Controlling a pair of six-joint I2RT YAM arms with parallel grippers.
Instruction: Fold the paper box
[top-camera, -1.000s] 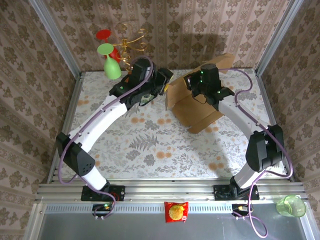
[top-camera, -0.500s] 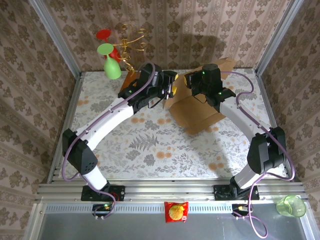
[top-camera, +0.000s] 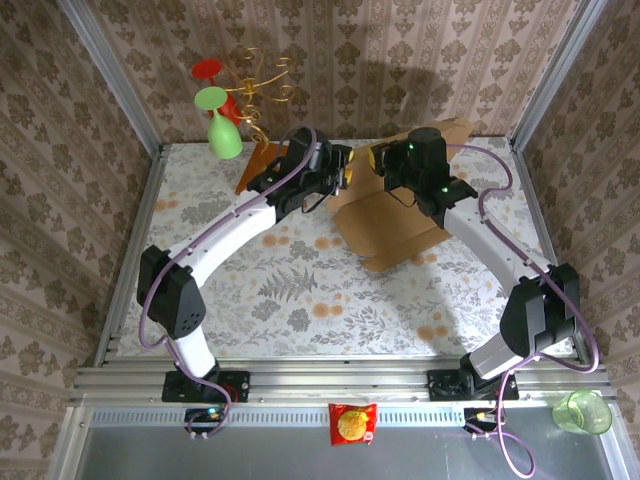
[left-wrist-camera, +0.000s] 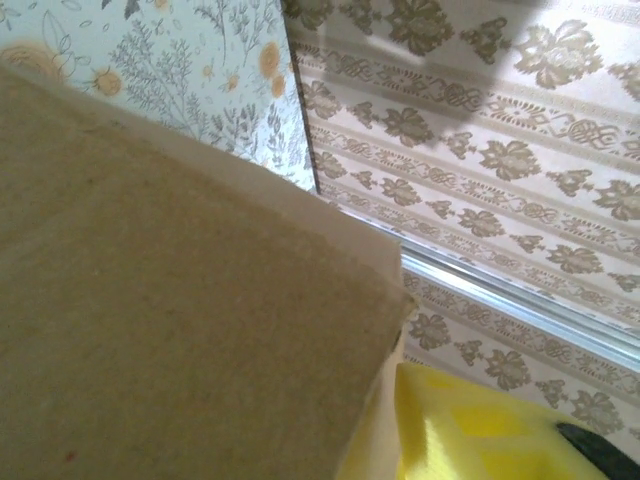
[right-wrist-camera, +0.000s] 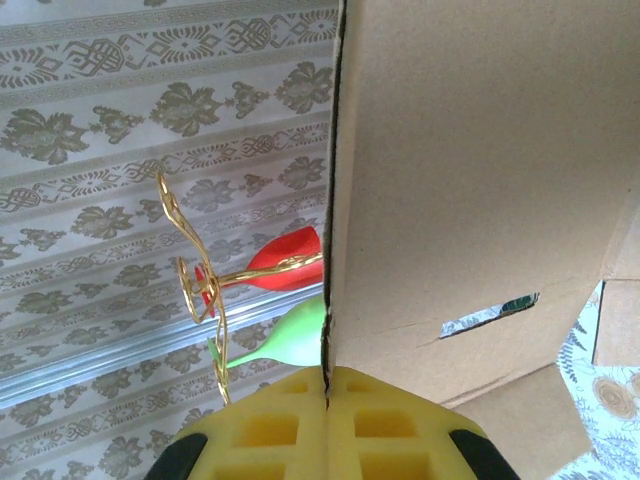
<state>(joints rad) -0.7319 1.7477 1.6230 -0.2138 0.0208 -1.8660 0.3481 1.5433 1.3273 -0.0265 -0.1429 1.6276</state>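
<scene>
The paper box (top-camera: 400, 225) is a brown cardboard sheet with creased flaps, lying tilted at the table's far middle with one flap raised. My right gripper (top-camera: 380, 160) is at its upper left corner. In the right wrist view its yellow pads (right-wrist-camera: 290, 430) are pressed together on the edge of an upright panel (right-wrist-camera: 470, 170). My left gripper (top-camera: 347, 170) meets the same corner from the left. In the left wrist view a flap (left-wrist-camera: 150, 300) covers most of the picture, with one yellow finger (left-wrist-camera: 480, 425) against its edge. The other finger is hidden.
A gold wire stand (top-camera: 255, 75) at the back left holds a red glass (top-camera: 208, 70) and a green glass (top-camera: 222, 128), with its orange-brown base board (top-camera: 255, 162) just left of my left wrist. On the front shelf lie a snack packet (top-camera: 352, 423) and a green cup (top-camera: 582, 411).
My left arm has swung right and reached the box's upper left corner. The box has shifted a little left and lies lower. My right gripper has kept its hold.
</scene>
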